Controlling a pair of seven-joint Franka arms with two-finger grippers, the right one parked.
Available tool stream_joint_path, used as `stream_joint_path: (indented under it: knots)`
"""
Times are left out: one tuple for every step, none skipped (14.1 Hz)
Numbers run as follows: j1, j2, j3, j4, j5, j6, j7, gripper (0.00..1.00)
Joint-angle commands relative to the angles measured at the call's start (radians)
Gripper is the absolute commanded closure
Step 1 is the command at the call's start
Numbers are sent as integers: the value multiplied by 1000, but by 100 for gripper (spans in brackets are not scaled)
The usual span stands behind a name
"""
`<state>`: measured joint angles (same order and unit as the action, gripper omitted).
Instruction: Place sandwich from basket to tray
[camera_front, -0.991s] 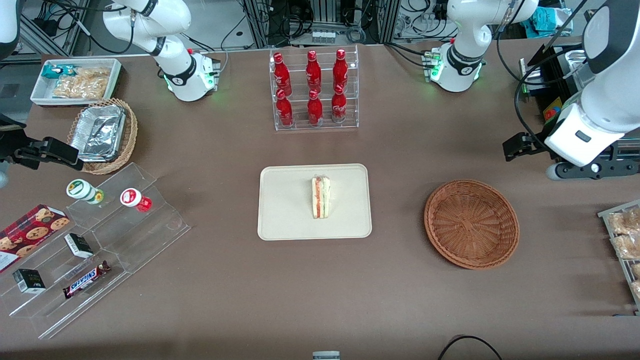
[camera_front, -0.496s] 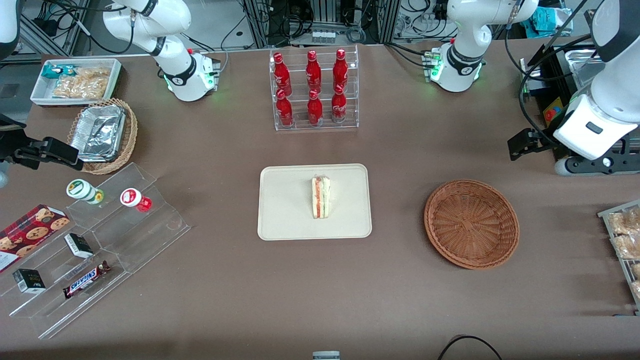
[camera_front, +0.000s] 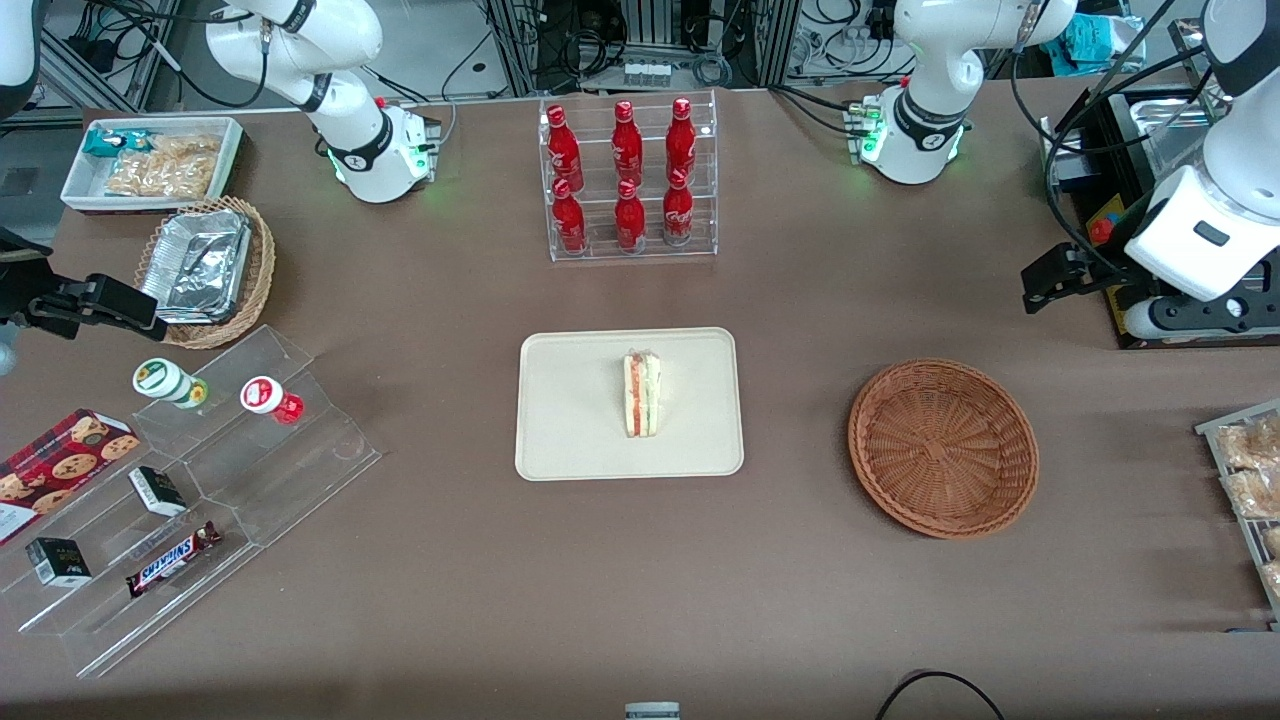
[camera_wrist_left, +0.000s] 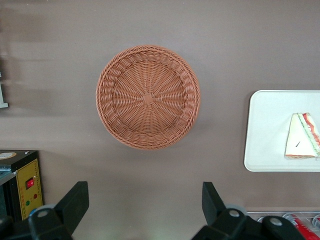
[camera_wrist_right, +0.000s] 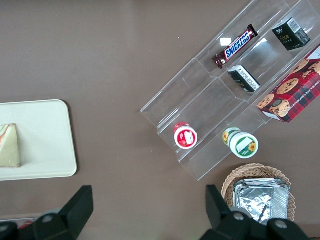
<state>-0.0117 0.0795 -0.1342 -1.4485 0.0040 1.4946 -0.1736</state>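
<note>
The sandwich (camera_front: 642, 393) lies on the cream tray (camera_front: 570, 420) in the middle of the table, standing on its edge with the pink and green filling showing. It also shows in the left wrist view (camera_wrist_left: 302, 136) on the tray (camera_wrist_left: 265, 135). The reddish-brown wicker basket (camera_front: 942, 447) is empty and sits beside the tray, toward the working arm's end. It shows whole in the left wrist view (camera_wrist_left: 148, 97). My left gripper (camera_front: 1190, 322) is raised high, farther from the front camera than the basket. It is open and empty (camera_wrist_left: 145, 205).
A clear rack of red bottles (camera_front: 628, 178) stands farther from the camera than the tray. A black box with a yellow panel (camera_wrist_left: 25, 184) sits near the gripper. Bagged pastries (camera_front: 1250, 470) lie at the working arm's end. A clear stepped shelf with snacks (camera_front: 190, 490) lies toward the parked arm's end.
My left arm has risen slightly. The sandwich, tray and basket have not moved.
</note>
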Motion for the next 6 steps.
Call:
stream_joint_path:
  knots:
    - [13,-12,11,-1,-12,-5,2,0]
    - [13,-12,15,-1,-13,-5,5,0]
    - [13,-12,21,-1,-13,-7,5,0]
    - [15,-12,22,-1,-13,-7,5,0]
    - [13,-12,22,-1,-13,-7,3,0]
    - [13,-12,22,-1,-13,-7,2,0]
